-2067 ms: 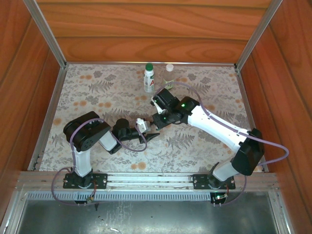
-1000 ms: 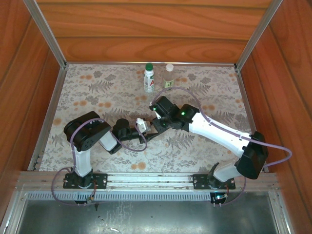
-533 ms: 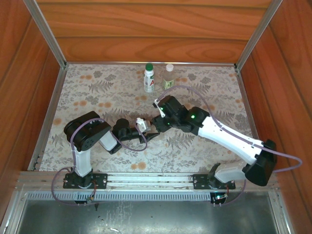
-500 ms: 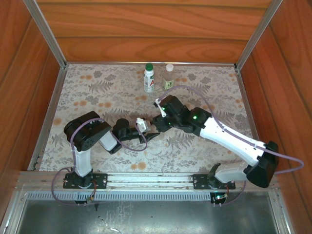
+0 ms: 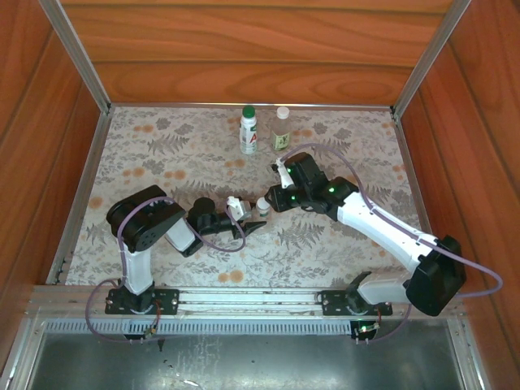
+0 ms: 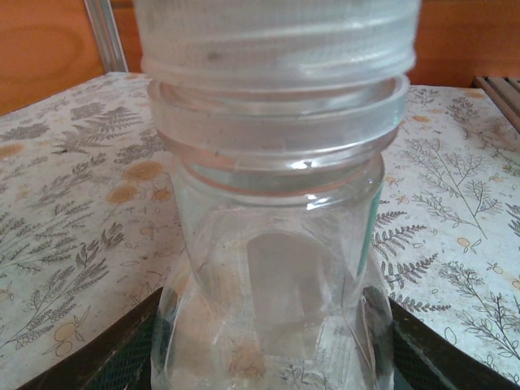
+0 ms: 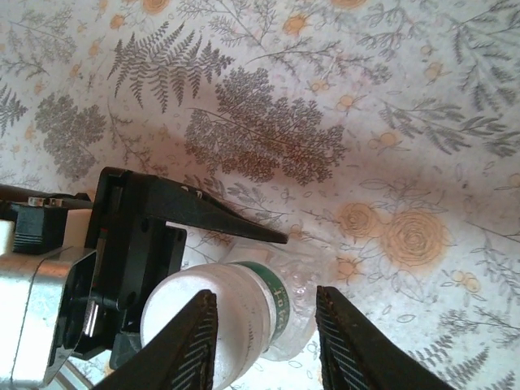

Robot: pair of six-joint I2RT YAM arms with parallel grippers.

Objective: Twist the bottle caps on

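Drawn back, my right gripper [image 7: 264,294] gapes narrowly, cap [image 7: 241,315] just leftward atop the bottle [image 6: 276,244] my left gripper [image 6: 272,357] clamps.

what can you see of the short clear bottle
The bottle is clear plastic and looks empty. A ribbed white cap sits on its neck above a collar ring, and the right wrist view shows a green band on it. It is upright near the middle of the table, clamped low in the left gripper. The right gripper hangs open over the cap.
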